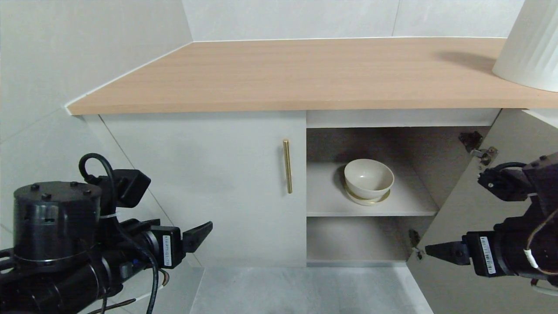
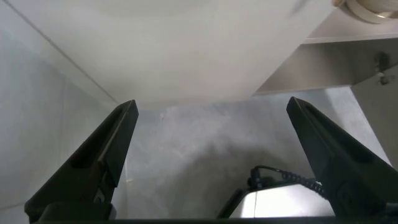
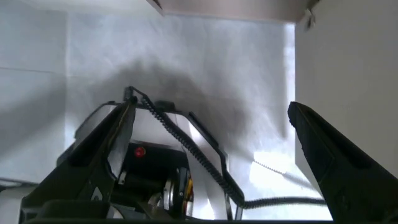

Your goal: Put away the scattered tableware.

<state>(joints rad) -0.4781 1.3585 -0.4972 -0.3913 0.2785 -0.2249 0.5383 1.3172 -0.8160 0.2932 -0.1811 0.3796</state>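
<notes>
A cream bowl (image 1: 368, 176) sits on a gold-rimmed plate (image 1: 366, 199) on the middle shelf (image 1: 409, 200) of the open cabinet compartment. My left gripper (image 1: 202, 231) hangs low in front of the shut left door, well to the left of the bowl; in the left wrist view its fingers (image 2: 102, 162) stand wide apart, open and empty. My right gripper (image 1: 436, 252) is low beside the open right door (image 1: 471, 218), below and to the right of the bowl. Its fingers (image 3: 329, 155) are spread too, with nothing held.
The shut left door carries a vertical gold handle (image 1: 287, 165). A wooden countertop (image 1: 305, 74) runs above, with a white ribbed object (image 1: 529, 43) at its right end. The lower compartment (image 1: 357, 240) and grey floor (image 1: 305, 288) lie below. A wall closes the left side.
</notes>
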